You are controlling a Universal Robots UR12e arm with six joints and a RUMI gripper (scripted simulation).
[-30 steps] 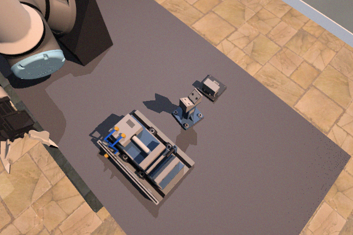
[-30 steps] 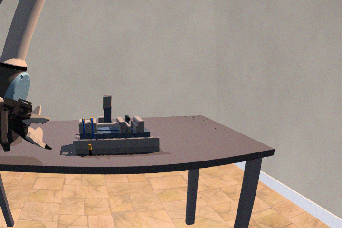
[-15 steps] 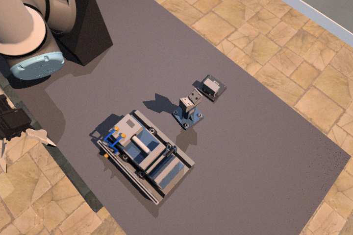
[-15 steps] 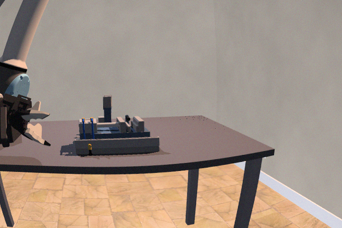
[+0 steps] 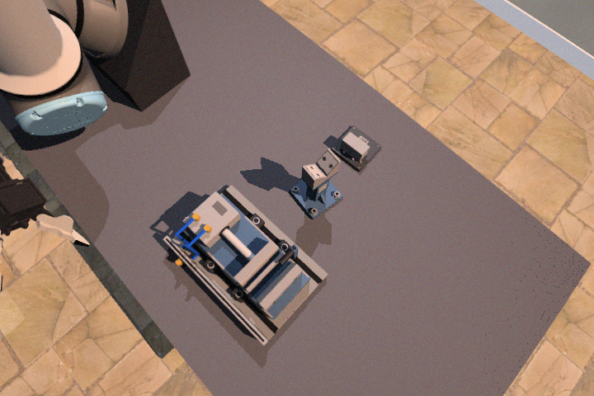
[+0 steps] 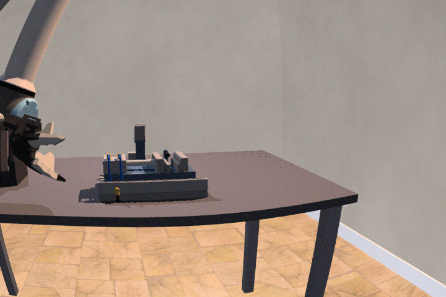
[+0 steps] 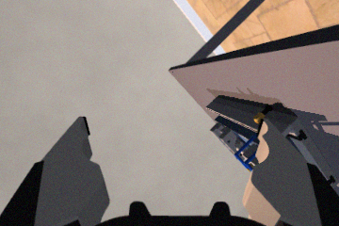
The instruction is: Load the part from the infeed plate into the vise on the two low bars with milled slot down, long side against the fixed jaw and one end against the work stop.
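The part (image 5: 355,144) (image 6: 131,154), a light grey block, sits on the dark infeed plate (image 5: 374,148); its slot cannot be made out. The V-block (image 5: 313,173) (image 6: 139,133) stands empty on a blue foot between plate and vise. The vise is open and empty. Its moving jaw (image 5: 259,265) (image 6: 157,161) is on the cylinder's rod (image 5: 236,242); the fixed jaw (image 5: 281,288) (image 6: 180,161) faces it. The black work stop (image 5: 287,256) (image 6: 166,153) shows between them. My gripper (image 5: 44,266) (image 6: 65,159) (image 7: 172,119) is open and empty, beyond the table's left edge, far from the part.
Blue air hoses (image 5: 195,242) (image 6: 120,167) (image 7: 245,153) with orange fittings stand up at the cylinder end of the vise. A long rail (image 5: 220,292) (image 6: 153,189) runs along the vise's near side. The dark robot base (image 5: 141,60) stands at the table's upper left.
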